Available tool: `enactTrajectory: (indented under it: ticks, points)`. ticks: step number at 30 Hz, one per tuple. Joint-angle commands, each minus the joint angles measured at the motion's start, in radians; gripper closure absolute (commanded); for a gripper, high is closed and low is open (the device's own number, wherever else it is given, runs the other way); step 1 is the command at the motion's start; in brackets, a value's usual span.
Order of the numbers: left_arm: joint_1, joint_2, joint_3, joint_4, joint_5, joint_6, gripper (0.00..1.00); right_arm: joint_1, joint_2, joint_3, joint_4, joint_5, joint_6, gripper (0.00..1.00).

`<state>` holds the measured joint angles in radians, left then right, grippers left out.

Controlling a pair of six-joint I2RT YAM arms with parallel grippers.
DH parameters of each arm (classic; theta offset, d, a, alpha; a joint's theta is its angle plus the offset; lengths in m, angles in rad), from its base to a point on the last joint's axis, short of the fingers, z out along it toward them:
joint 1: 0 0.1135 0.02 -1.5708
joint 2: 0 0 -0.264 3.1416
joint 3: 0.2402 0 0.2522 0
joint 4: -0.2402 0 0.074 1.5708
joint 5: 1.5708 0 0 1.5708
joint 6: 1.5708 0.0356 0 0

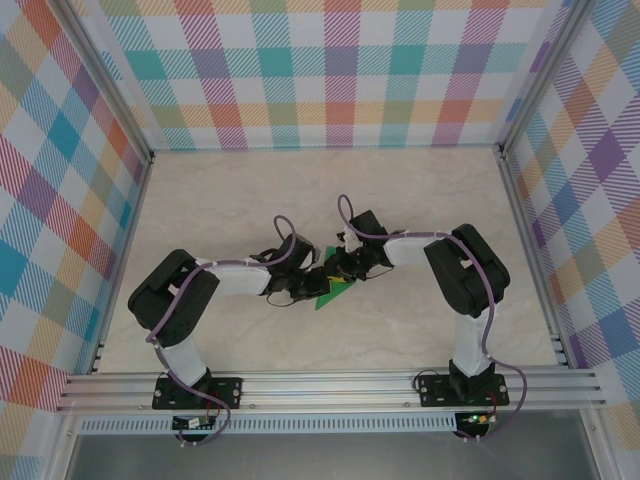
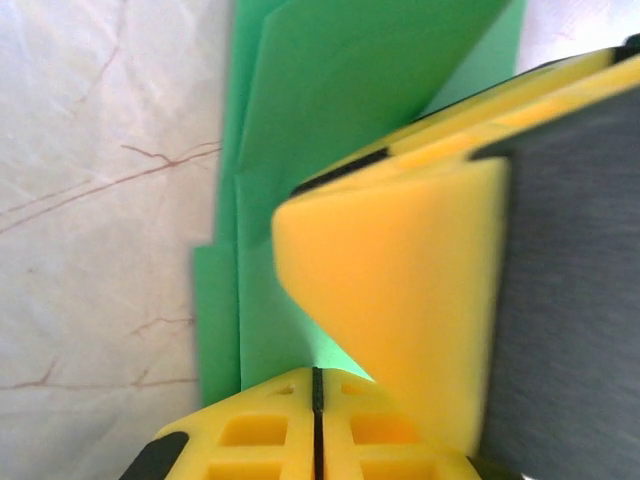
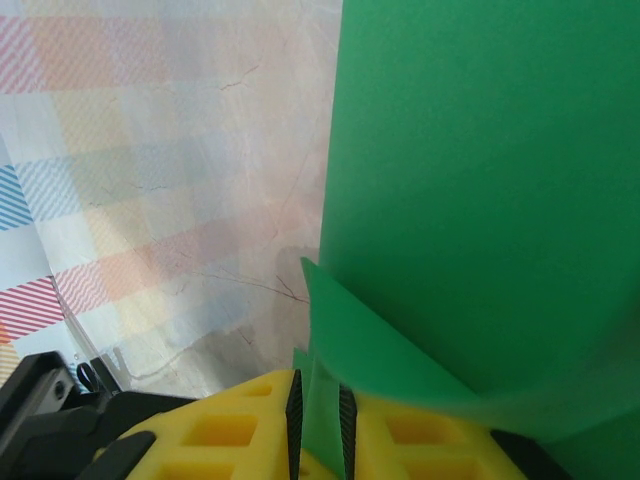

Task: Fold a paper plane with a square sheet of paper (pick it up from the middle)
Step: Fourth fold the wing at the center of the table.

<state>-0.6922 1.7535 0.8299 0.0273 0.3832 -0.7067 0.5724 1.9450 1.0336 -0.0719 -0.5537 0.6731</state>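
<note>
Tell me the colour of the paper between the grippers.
Plain bright green, unmarked. The sheet of paper shows best in the right wrist view.

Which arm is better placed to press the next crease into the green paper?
Left, probably. The right arm has an edge of the green paper between its part-open jaws, so it could anchor. The left arm has closed jaws, no paper visible between them, with the folded layers lying ahead.

Folded bright green paper sheet (image 1: 332, 293) at the middle of the pale marbled tabletop (image 1: 250, 190), black-and-yellow left gripper (image 1: 310, 287) just left of it, matching right gripper (image 1: 343, 270) at its far right edge.
</note>
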Motion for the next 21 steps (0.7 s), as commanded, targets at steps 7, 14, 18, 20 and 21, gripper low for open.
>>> enactTrajectory:
  ticks: [7, 14, 18, 20, 21]
  points:
    - [0.004, 0.017, -0.071, -0.053, -0.143, -0.016, 0.98, -0.037, -0.006, -0.001, -0.105, 0.064, 0.009, 0.8]
    - [0.003, 0.009, -0.105, -0.033, -0.137, -0.013, 0.99, -0.112, -0.097, 0.034, -0.113, 0.032, -0.029, 0.79]
    - [0.003, 0.022, -0.095, -0.027, -0.125, -0.008, 0.99, -0.112, -0.128, 0.007, -0.073, -0.008, -0.016, 0.79]
    - [0.004, 0.027, -0.092, -0.024, -0.116, -0.007, 1.0, -0.105, -0.132, -0.015, -0.043, -0.031, -0.003, 0.8]
    - [0.003, 0.029, -0.092, -0.024, -0.115, -0.007, 0.99, -0.095, -0.133, -0.024, -0.031, -0.037, 0.0, 0.8]
